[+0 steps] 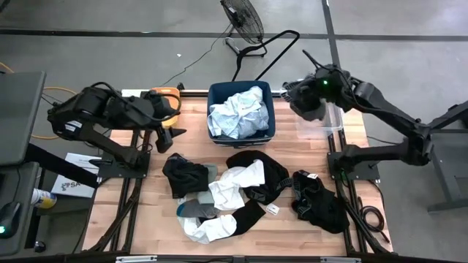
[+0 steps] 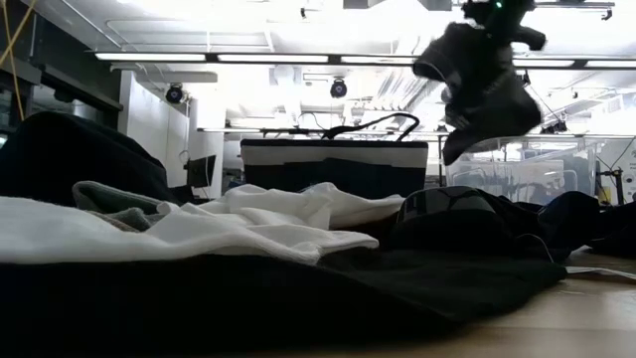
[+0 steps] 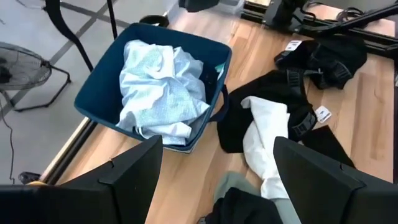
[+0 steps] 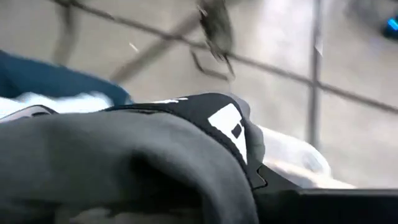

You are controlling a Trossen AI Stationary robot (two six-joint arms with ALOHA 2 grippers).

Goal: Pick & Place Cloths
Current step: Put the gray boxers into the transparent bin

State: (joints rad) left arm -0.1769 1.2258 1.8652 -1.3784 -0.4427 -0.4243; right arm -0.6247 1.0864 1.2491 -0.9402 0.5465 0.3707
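My right gripper [image 1: 313, 93] is shut on a dark grey cloth [image 2: 485, 89], high over the table's far right by the clear bin [image 1: 335, 126]. My left gripper [image 3: 217, 186] stands open above the table's left part, over a black cloth [image 1: 184, 175] and touching nothing. Black cloths [image 1: 257, 175], white cloths [image 1: 235, 184] and a grey-green sock [image 1: 191, 210] lie heaped on the table's middle. Another black cloth [image 1: 319, 201] lies at the right. A pale blue cloth [image 1: 238, 113] fills the navy bin [image 1: 216, 91]. My right gripper holds the dark grey cloth by its upper part [image 2: 489, 38], coming from above and slanting down. The bunched cloth [image 4: 124, 162] hides the fingers, so the hold itself does not show. The cloth hangs below the gripper, crumpled and lifted clear of the table.
An orange bin [image 1: 165, 95] stands at the far left behind my left arm. The navy bin sits at the far middle, the clear bin at the far right. Bare wood [image 1: 292, 139] shows between the bins and the heap. A fan [image 1: 243, 18] stands on the floor beyond.
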